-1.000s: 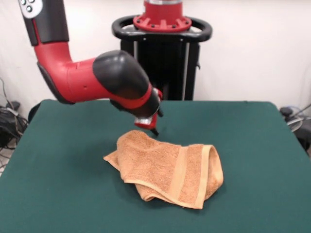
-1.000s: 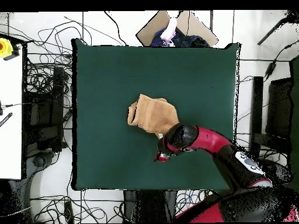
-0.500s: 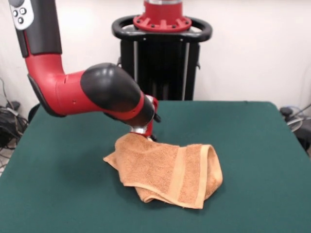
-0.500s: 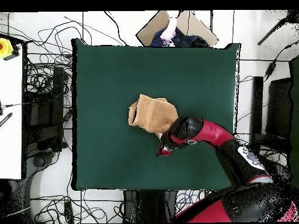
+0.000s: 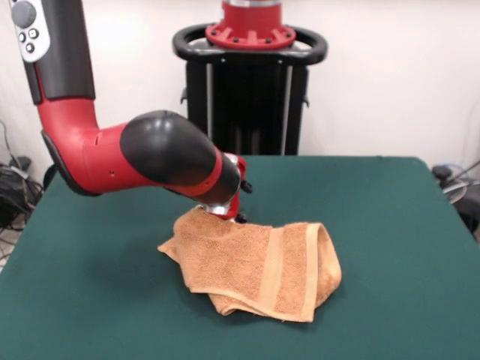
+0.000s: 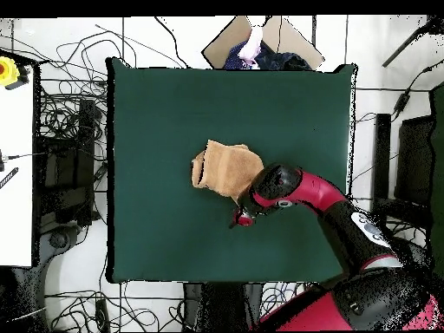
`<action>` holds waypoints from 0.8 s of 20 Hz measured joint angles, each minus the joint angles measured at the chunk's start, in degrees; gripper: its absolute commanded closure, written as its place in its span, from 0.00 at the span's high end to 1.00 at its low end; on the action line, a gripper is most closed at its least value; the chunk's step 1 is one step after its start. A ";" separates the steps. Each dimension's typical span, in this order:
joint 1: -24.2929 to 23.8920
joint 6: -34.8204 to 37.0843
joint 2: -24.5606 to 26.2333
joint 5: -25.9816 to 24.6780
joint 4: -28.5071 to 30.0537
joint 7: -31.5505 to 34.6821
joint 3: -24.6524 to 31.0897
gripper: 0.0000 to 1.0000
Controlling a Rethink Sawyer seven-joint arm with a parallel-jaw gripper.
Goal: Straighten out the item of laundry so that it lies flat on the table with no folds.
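The item of laundry (image 5: 262,266) is an orange-tan towel lying crumpled and folded over itself near the middle of the green table (image 5: 90,300). One woven band runs across its right part. In the overhead view the towel (image 6: 227,166) is a small bunched patch on the table (image 6: 156,113). My gripper (image 5: 234,214) is low at the towel's far edge, mostly hidden behind the red and black wrist. From above, the gripper (image 6: 241,217) sits at the towel's edge nearest the robot's base. Whether it holds the cloth does not show.
The black pedestal (image 5: 251,75) stands behind the table. In the overhead view a cardboard box (image 6: 260,43) with clothes lies beyond the far table edge, cables (image 6: 69,113) spread on the floor to the left, and a white bench (image 6: 17,173) stands at the far left.
The arm has drawn in to the towel's far edge. The towel's near-gripper corner has shifted slightly and sits lower.
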 measured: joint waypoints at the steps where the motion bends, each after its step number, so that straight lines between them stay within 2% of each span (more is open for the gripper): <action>1: -0.33 -0.11 0.10 -0.01 0.00 0.00 0.38 1.00; 16: -2.51 -4.05 0.12 -0.04 0.56 0.00 3.30 1.00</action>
